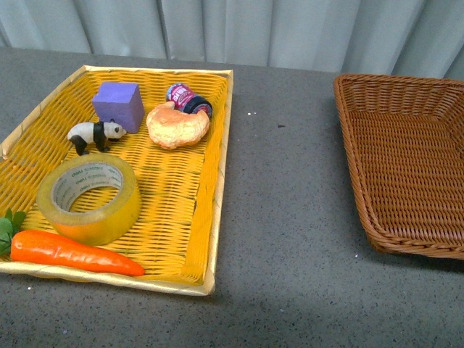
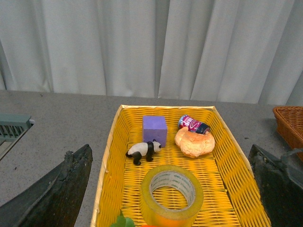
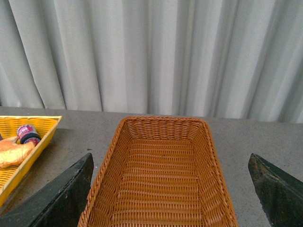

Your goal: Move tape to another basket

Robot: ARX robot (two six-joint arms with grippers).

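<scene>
The tape (image 1: pixel 90 197), a wide yellowish roll with a white printed core, lies flat in the near left part of the yellow woven tray (image 1: pixel 206 217). It also shows in the left wrist view (image 2: pixel 171 193), between and beyond my left gripper's (image 2: pixel 173 213) wide-open fingers (image 2: pixel 57 189). The dark brown wicker basket (image 1: pixel 355 174) stands empty at the right. In the right wrist view the basket (image 3: pixel 106 179) lies below my open right gripper (image 3: pixel 168 208). Neither gripper shows in the front view.
In the yellow tray are a purple block (image 1: pixel 118 105), a toy panda (image 1: pixel 95 134), a croissant (image 1: pixel 177 125), a small jar (image 1: pixel 188 98) and a carrot (image 1: pixel 72 253). Grey tabletop (image 1: pixel 283 217) separates tray and basket. Curtains hang behind.
</scene>
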